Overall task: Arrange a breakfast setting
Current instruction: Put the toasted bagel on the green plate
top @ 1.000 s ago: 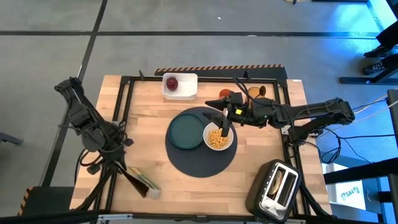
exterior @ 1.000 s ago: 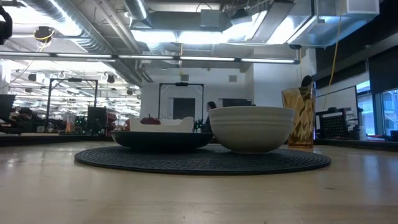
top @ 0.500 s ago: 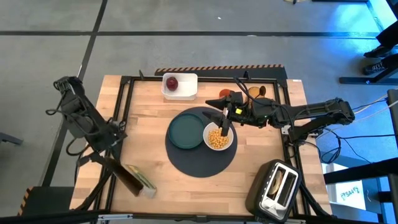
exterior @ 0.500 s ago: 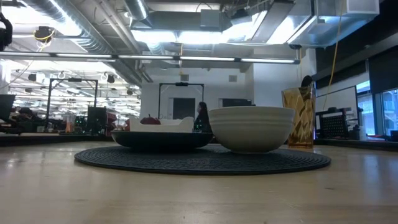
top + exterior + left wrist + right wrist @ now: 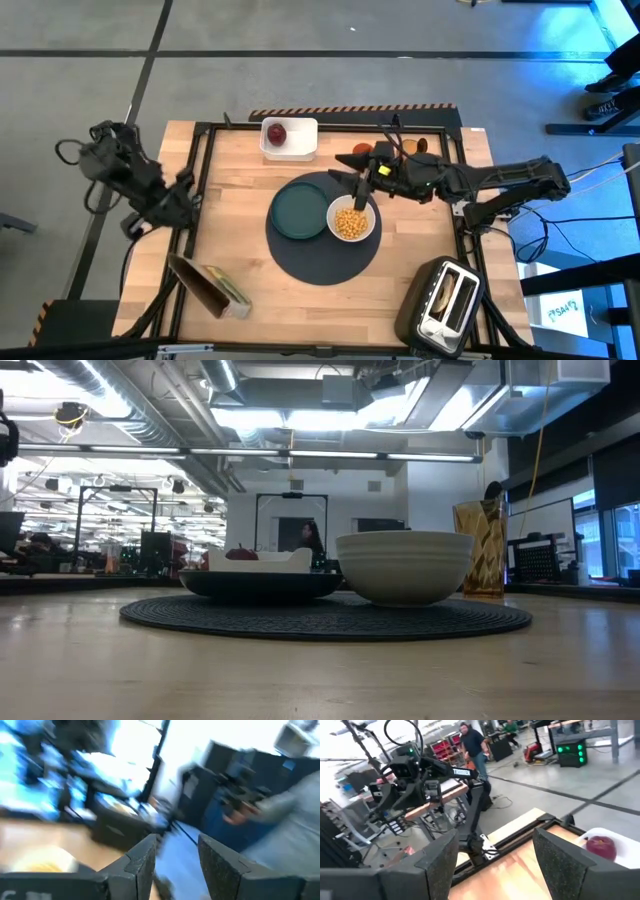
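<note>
A dark round mat [image 5: 322,245] lies mid-table and bears a teal plate [image 5: 296,211] and a white bowl [image 5: 351,221] of yellow cereal; all three also show in the low view, the bowl [image 5: 405,565] to the right of the plate. A red fruit [image 5: 275,132] sits in a white tray at the far edge. An orange cup [image 5: 362,149] and an amber glass stand at the far right. I cannot make out the spoon. My right gripper [image 5: 356,188] is open and empty [image 5: 495,840] over the bowl's far rim. My left gripper [image 5: 187,196] is open and empty [image 5: 177,845] at the table's left edge.
A yellow-green cereal box [image 5: 210,288] lies on the table's near left corner. A silver-and-black toaster [image 5: 445,300] stands at the near right corner. A black frame [image 5: 205,130] rims the table. People move in the room beyond.
My left gripper has drawn back from the cereal box toward the table's far left and up; the box stays lying at the near left. My right gripper has shifted a little toward the far edge above the bowl.
</note>
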Controlling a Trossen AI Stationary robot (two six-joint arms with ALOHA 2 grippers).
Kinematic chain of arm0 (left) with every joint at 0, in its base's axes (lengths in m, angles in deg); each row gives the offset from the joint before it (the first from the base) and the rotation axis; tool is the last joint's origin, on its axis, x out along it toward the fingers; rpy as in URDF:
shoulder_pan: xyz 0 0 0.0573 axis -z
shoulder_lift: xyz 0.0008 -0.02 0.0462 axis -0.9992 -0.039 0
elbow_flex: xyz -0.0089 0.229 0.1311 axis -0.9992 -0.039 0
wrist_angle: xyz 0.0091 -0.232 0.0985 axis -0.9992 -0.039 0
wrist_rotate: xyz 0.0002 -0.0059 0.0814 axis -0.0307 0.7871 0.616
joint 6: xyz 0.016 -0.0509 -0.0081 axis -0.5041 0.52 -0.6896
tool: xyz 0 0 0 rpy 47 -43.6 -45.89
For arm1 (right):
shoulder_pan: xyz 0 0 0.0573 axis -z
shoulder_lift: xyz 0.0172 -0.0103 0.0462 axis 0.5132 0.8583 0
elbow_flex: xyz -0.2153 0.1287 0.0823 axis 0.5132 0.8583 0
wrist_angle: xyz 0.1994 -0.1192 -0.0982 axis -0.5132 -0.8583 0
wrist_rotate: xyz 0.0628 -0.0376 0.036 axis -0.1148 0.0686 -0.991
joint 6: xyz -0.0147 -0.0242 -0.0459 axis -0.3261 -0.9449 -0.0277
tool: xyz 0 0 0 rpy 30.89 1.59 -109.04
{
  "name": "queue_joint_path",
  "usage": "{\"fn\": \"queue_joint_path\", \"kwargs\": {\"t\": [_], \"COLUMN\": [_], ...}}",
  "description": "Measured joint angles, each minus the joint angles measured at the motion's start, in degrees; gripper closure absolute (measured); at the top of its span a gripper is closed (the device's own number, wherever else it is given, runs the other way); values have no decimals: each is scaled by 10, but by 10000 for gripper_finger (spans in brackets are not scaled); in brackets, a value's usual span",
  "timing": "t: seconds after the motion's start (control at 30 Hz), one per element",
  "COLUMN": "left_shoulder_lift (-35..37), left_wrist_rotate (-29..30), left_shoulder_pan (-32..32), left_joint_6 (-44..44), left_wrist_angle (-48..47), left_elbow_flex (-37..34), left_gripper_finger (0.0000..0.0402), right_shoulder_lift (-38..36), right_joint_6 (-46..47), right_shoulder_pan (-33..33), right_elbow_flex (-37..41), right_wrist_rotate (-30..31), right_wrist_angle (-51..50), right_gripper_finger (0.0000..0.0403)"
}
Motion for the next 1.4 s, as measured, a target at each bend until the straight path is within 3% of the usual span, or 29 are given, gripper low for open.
{"fn": "queue_joint_path", "kwargs": {"t": [0.13,0.37,0.53,0.7,0.83,1.1,1.27,1.4], "left_shoulder_lift": [0,-27,-78,-125,-180,-289,-324,-342], "left_wrist_rotate": [135,227,238,164,20,-227,-279,-277], "left_shoulder_pan": [0,-14,-66,-138,-215,-384,-418,-425], "left_joint_6": [-62,-159,-164,-126,-121,-112,-168,-201], "left_wrist_angle": [97,124,139,144,146,154,164,167], "left_elbow_flex": [0,-2,-2,-3,-3,-3,-3,-3], "left_gripper_finger": [260,260,260,260,260,260,260,260], "right_shoulder_lift": [2,1,1,1,1,0,20,44], "right_joint_6": [37,172,341,482,573,728,855,935], "right_shoulder_pan": [0,3,28,21,-35,-177,-279,-334], "right_elbow_flex": [-60,-171,-205,-224,-222,-217,-217,-217], "right_wrist_rotate": [27,50,-55,-245,-336,-400,-427,-421], "right_wrist_angle": [-120,-460,-660,-817,-893,-890,-889,-886], "right_gripper_finger": [171,214,235,262,283,275,251,224]}}
